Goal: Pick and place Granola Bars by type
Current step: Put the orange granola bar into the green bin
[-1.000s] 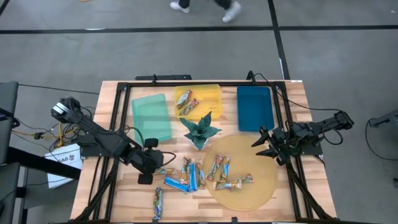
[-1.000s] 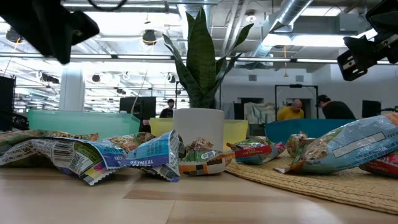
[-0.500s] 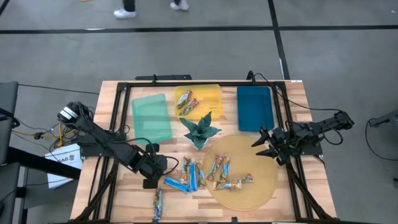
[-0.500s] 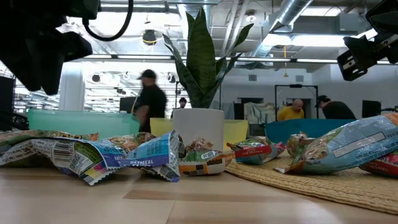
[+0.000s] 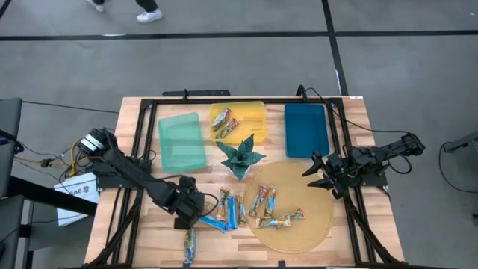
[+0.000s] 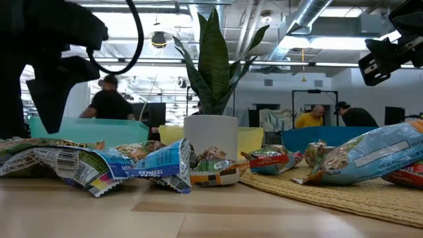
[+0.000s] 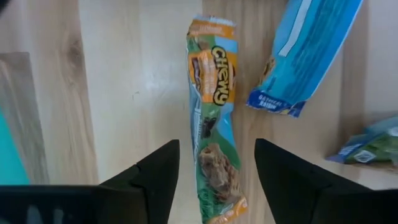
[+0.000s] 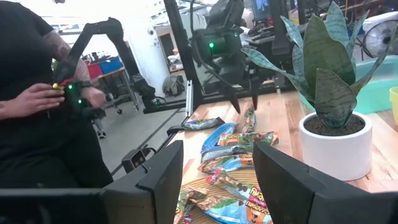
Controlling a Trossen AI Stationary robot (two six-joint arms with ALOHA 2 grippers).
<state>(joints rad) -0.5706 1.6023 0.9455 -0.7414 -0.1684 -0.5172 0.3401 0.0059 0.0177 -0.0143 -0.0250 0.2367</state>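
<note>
Your left claw has come down towards the counter over the last second, beside the loose pile of bars. It now hangs over a multicoloured bar that lies flat on the bare wood, with its fingers spread wide to either side of the wrapper and holding nothing. A blue bar lies just beside that one, so you should come down squarely on the multicoloured bar or you may catch both.

That descent suggests you have picked your next target, and the grab itself is not yet made. The rest of the bars are unsorted: a few blue ones near the left claw, several multicoloured ones on the round mat, one alone at the front edge and some already in the yellow tray (the blue tray looks empty).

Your right claw waits at the mat's right edge, fingers apart and empty.
</note>
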